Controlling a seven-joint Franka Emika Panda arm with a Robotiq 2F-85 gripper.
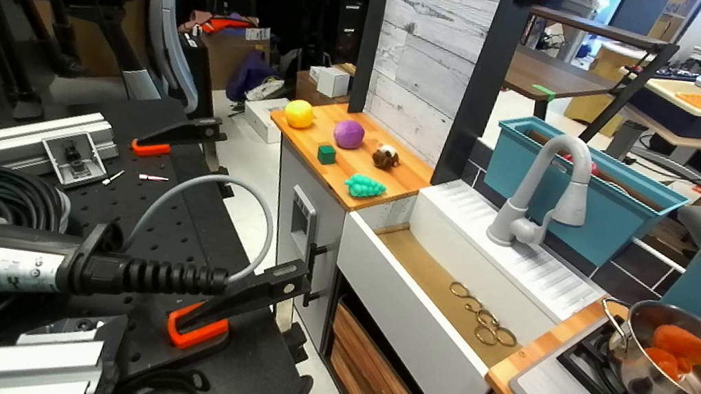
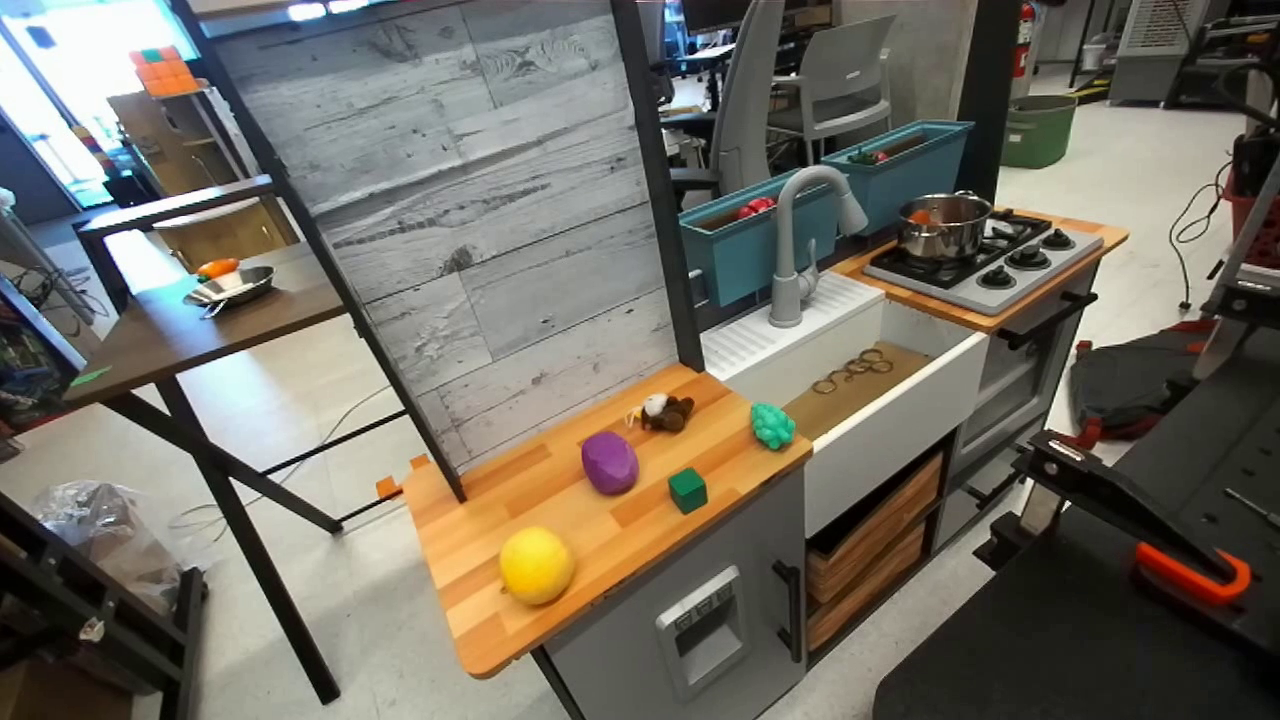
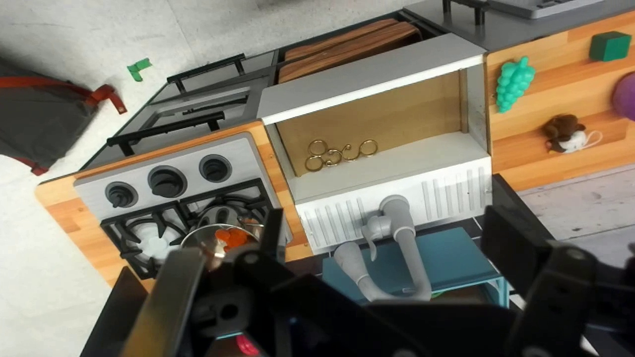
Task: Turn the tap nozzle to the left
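Observation:
The tap nozzle (image 1: pixel 572 201) is a grey gooseneck spout on a thicker grey base, standing on the white ribbed ledge behind the sink (image 1: pixel 404 323). It shows in both exterior views (image 2: pixel 787 235). Its downturned tip points toward the stove side, roughly along the back ledge rather than over the basin. A small lever sits on the base. In the wrist view the tap nozzle (image 3: pixel 411 253) lies between the wide-apart black fingers of my gripper (image 3: pixel 392 235). The gripper is open and appears not to touch it. The gripper body hides the top of the arch.
Teal planter boxes (image 1: pixel 518 142) (image 2: pixel 900 165) stand close behind the tap. A steel pot (image 1: pixel 692 373) with orange items sits on the stove (image 2: pixel 985 262). Gold rings (image 3: pixel 332 156) lie in the sink. Toys, including a yellow ball (image 2: pixel 537 565), lie on the wooden counter.

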